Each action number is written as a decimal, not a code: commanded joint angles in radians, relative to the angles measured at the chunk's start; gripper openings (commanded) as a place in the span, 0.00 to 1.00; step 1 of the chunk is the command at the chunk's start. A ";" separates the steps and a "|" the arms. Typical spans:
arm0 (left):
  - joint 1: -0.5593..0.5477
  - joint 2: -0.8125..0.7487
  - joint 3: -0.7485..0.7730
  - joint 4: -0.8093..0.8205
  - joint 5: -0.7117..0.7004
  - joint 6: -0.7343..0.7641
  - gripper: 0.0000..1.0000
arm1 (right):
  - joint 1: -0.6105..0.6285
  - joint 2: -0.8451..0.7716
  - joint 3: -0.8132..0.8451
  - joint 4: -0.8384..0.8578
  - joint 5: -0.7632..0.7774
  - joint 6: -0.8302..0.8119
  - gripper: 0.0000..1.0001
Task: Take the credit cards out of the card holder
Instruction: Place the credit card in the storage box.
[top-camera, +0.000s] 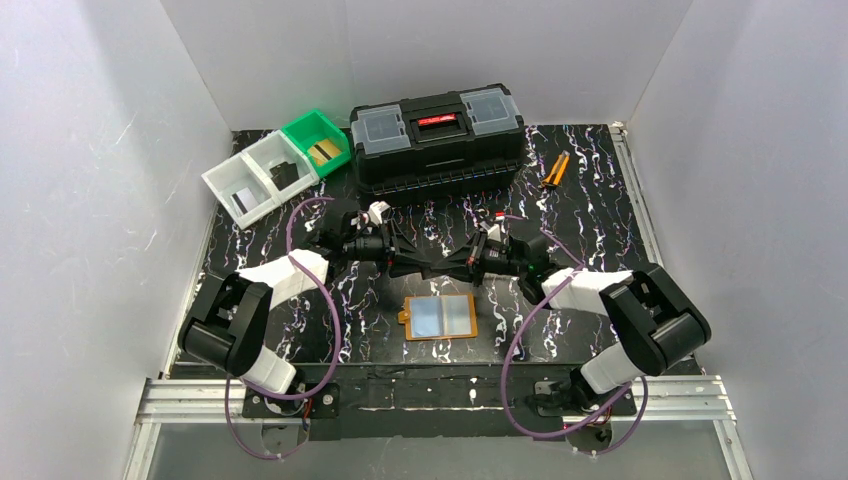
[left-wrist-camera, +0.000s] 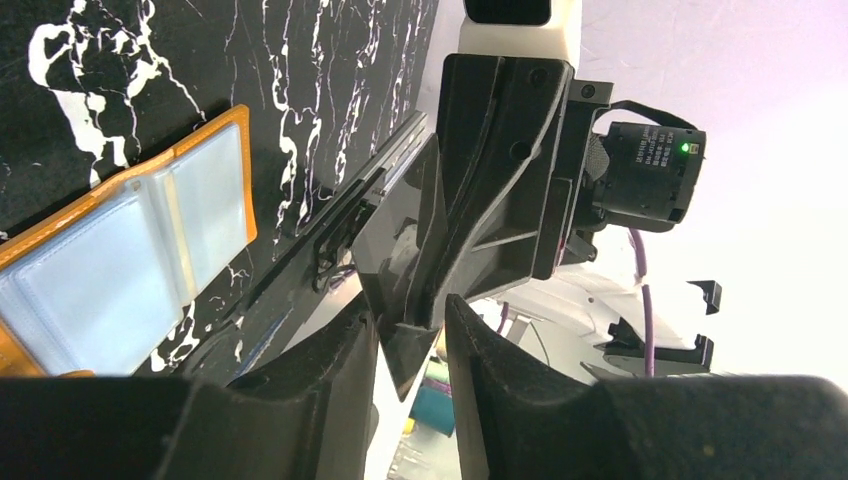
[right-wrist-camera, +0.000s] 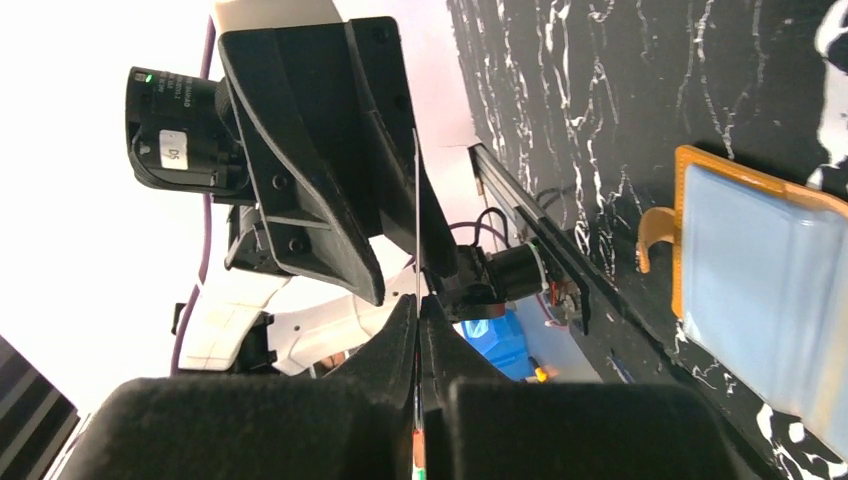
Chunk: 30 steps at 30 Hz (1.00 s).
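Note:
The orange card holder (top-camera: 440, 318) lies open and flat on the black marbled table, its clear bluish pockets facing up; it also shows in the left wrist view (left-wrist-camera: 120, 270) and the right wrist view (right-wrist-camera: 760, 280). Both grippers meet tip to tip in the air just behind it. My right gripper (right-wrist-camera: 418, 305) (top-camera: 450, 266) is shut on a thin dark credit card (right-wrist-camera: 416, 200), seen edge-on. The card's corner (left-wrist-camera: 405, 355) sits between the fingers of my left gripper (left-wrist-camera: 410, 315) (top-camera: 430, 263). The left jaws stand apart, with a gap on one side of the card.
A black toolbox (top-camera: 437, 135) stands at the back. Left of it are white bins (top-camera: 258, 178) and a green bin (top-camera: 317, 143) holding a gold-tan card (top-camera: 324, 152). Orange-handled pliers (top-camera: 555, 170) lie at the back right. White walls enclose the table.

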 joint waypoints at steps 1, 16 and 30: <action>-0.005 -0.049 -0.013 0.057 0.035 -0.035 0.30 | 0.009 0.036 -0.002 0.190 -0.061 0.085 0.01; -0.001 -0.083 0.048 -0.100 -0.032 0.051 0.00 | 0.023 -0.014 0.033 -0.017 -0.068 -0.024 0.57; 0.224 -0.264 0.331 -0.901 -0.391 0.560 0.00 | 0.020 -0.232 0.243 -0.827 0.128 -0.475 0.98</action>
